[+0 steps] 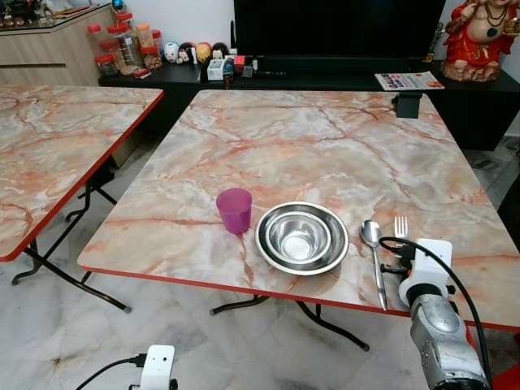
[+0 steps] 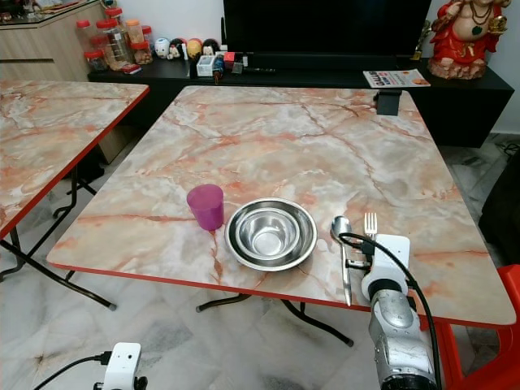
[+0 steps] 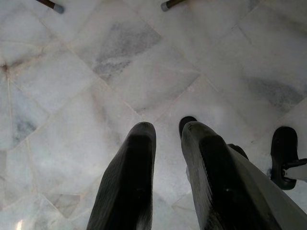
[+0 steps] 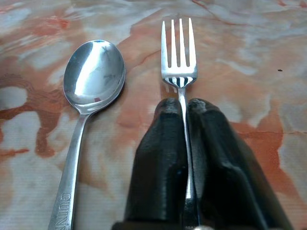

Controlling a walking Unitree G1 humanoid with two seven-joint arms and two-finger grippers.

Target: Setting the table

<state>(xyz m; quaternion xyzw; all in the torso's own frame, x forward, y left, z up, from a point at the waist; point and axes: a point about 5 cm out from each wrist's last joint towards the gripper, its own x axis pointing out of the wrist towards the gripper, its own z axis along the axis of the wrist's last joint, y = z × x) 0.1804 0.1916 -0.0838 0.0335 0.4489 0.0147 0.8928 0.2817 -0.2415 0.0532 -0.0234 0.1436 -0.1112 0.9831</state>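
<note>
On the marble table, near its front edge, stand a purple cup and, to its right, a steel bowl. Right of the bowl lies a spoon with its bowl end pointing away from me. Beside the spoon is a fork, tines pointing away. My right gripper is shut on the fork's handle just behind the tines, low at the table's surface. My left gripper hangs over the floor below the table's edge, fingers slightly apart and holding nothing.
A second marble table stands to the left across a narrow gap. Behind the table runs a dark low cabinet with jars, small figures, a magazine and a red statue. The floor is white marble tile.
</note>
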